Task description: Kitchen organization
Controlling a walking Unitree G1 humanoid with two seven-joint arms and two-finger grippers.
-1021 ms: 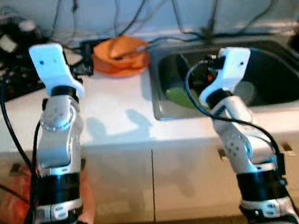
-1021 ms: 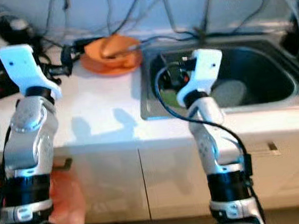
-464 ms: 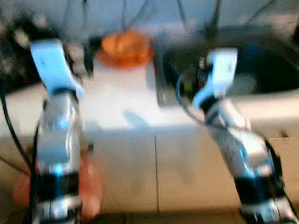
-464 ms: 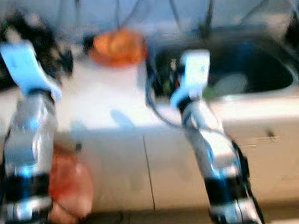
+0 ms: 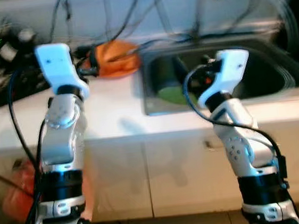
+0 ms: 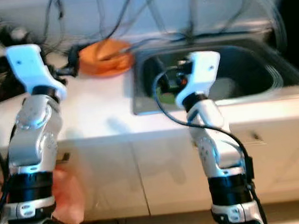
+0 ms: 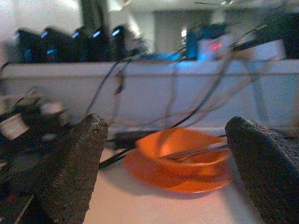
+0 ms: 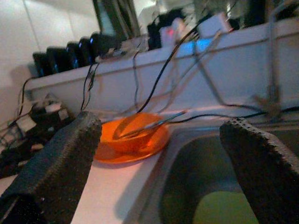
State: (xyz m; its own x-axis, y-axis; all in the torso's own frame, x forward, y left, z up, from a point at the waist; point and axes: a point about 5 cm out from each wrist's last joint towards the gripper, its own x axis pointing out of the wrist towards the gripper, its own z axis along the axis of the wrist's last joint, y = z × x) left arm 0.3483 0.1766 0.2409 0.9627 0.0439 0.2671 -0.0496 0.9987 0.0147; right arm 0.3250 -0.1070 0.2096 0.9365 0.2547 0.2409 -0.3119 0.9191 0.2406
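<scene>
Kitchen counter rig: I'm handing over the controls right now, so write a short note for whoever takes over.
Left gripper: open, empty, raised over the white counter, facing the orange bowl.
Right gripper: open, empty, raised at the sink's front edge.
Things: the orange bowl sits on an orange plate at the back of the counter, left of the sink, a utensil resting in it. A green item lies in the sink.
Done: nothing picked up.
Left: likely the bowl set and the sink contents.
</scene>
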